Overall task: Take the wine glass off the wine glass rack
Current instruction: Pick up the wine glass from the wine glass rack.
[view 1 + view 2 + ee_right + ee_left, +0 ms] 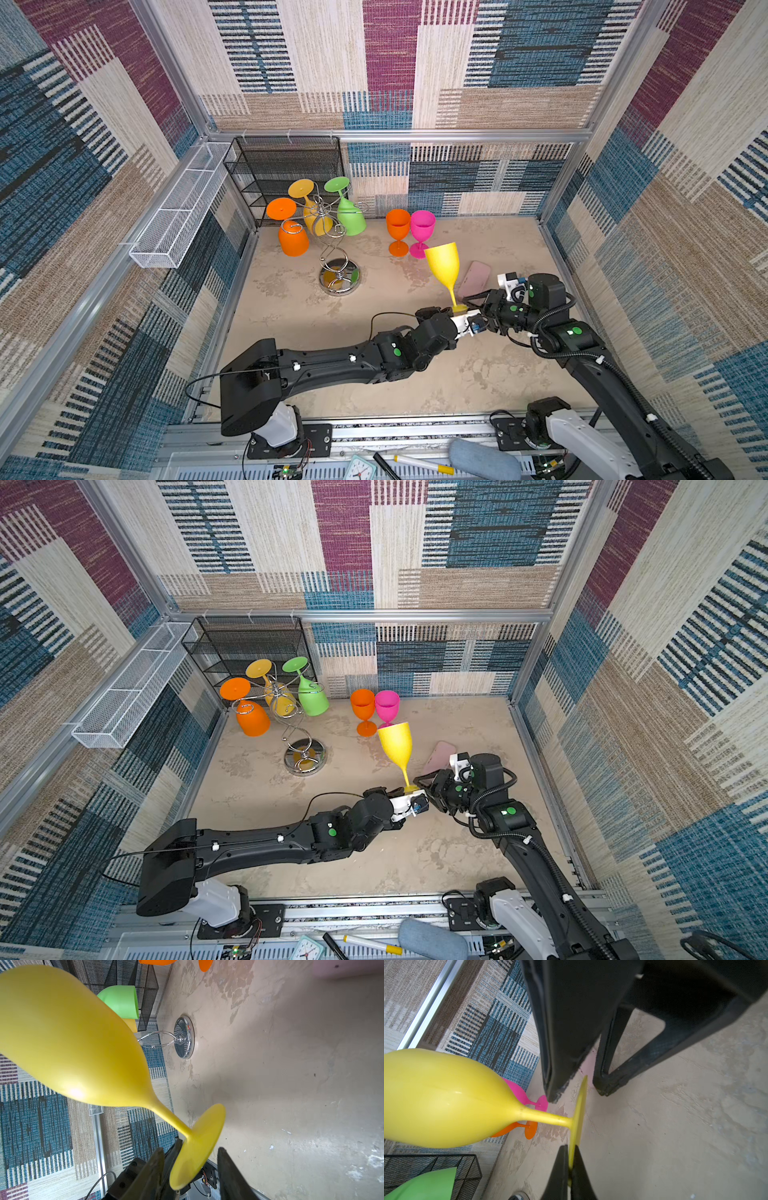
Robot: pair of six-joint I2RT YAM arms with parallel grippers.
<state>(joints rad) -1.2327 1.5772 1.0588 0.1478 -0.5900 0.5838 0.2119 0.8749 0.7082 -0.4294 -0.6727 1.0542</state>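
Although it is already clear of the wine glass rack [328, 232], the yellow wine glass [444, 266] is not set down: it hangs in the air, bowl up and leaning a little, above the right half of the bench [291, 316], roughly midway between its front and back edges. The left gripper [569, 1159] is pressed together on the thin rim of the glass's foot, pinching it. The right gripper [190, 1149] is spread, one finger on each side of the same foot, gripping nothing. The glass looks like moulded plastic: probably light, stiff and smooth, so likely to slip or swing when held only by the foot's edge; the stem looks the surer place to grip. The rack stands near the back left corner, with a hanging orange glass [293, 243], a hanging yellow glass [318, 220] and a hanging green glass [351, 216] upside down on its arms. A standing orange glass [398, 228] and a pink glass [422, 228] are by the back edge; a flat pink object [473, 278] lies towards the right edge. A black mesh shelf [286, 166] fills the back left corner and a white mesh basket [178, 212] hangs along the left side. The bench is mottled beige; patchwork woven walls [457, 104] enclose it
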